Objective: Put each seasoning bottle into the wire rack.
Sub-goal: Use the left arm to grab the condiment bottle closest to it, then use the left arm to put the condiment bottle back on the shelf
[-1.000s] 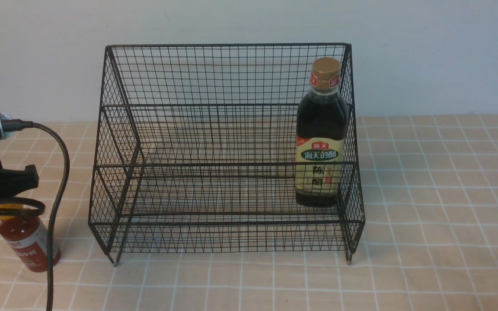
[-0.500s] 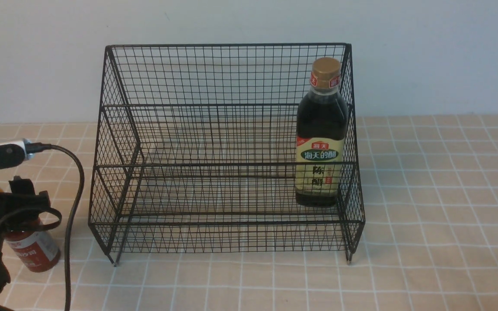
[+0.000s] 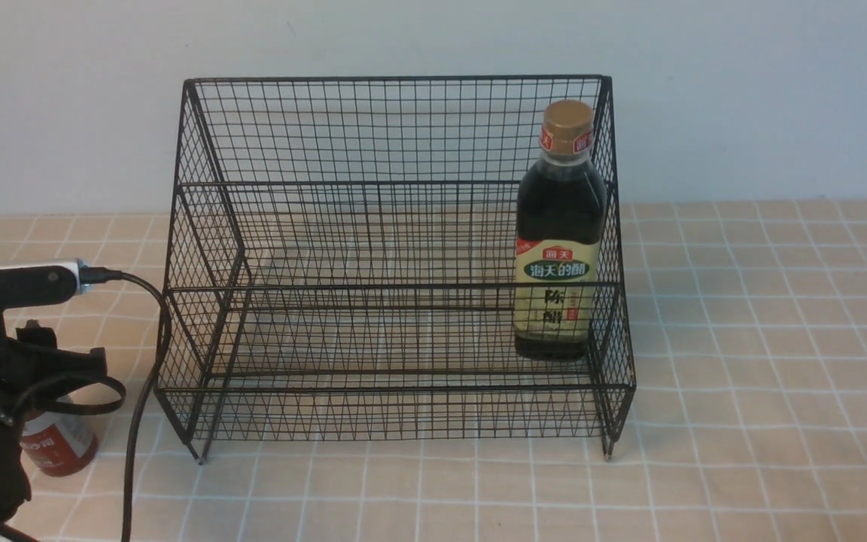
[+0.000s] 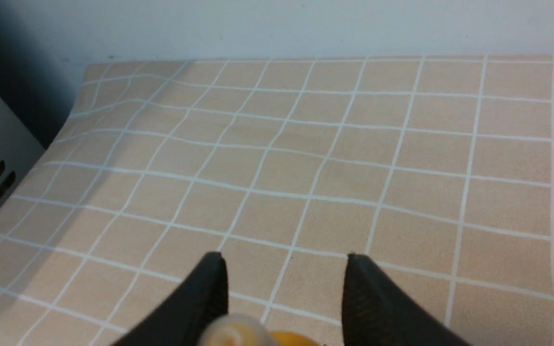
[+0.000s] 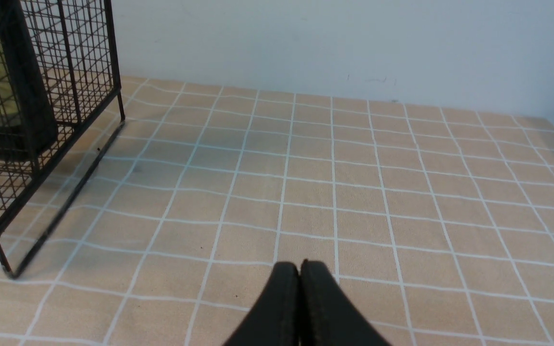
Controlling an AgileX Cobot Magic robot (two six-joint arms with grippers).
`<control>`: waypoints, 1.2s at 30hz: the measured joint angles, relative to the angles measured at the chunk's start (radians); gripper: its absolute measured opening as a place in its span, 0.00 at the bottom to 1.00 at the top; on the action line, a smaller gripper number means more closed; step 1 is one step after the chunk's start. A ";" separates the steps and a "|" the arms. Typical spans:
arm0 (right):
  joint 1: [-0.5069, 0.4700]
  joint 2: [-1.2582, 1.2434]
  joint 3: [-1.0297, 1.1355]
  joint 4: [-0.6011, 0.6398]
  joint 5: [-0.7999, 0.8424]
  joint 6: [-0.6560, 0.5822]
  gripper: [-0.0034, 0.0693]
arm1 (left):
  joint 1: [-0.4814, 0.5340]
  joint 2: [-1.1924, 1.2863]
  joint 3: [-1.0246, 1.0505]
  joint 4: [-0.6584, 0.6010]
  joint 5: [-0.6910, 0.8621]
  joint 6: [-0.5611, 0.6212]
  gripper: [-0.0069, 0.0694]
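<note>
Worktop (image 3: 765,339) spread with a beige cloth (image 5: 354,192) ruled in white squares, running back to a pale wall (image 3: 742,98). Slightly rippled toward the far left corner, by the left wrist view. Standing on it, about the middle and toward the back: a black wire rack (image 3: 396,389), raised on short feet, front feet planted on the cloth. Near the rack's front left corner but apart from it: a small red bottle (image 3: 61,452) with a white label, only its lower part in view, apparently upright on the cloth.
</note>
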 joint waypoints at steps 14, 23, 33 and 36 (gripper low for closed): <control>0.000 0.000 0.000 0.000 0.000 0.000 0.03 | 0.000 -0.280 -0.024 -0.007 0.118 0.112 0.46; 0.000 0.000 0.000 0.000 0.000 0.000 0.03 | 0.000 -0.514 -0.194 -0.037 0.416 0.215 0.45; 0.000 0.000 0.000 0.000 0.000 0.000 0.03 | -0.008 -0.554 -0.311 -0.184 0.740 0.212 0.41; 0.000 0.000 0.000 0.000 0.000 0.000 0.03 | -0.038 -0.537 -0.311 -0.195 0.756 0.215 0.41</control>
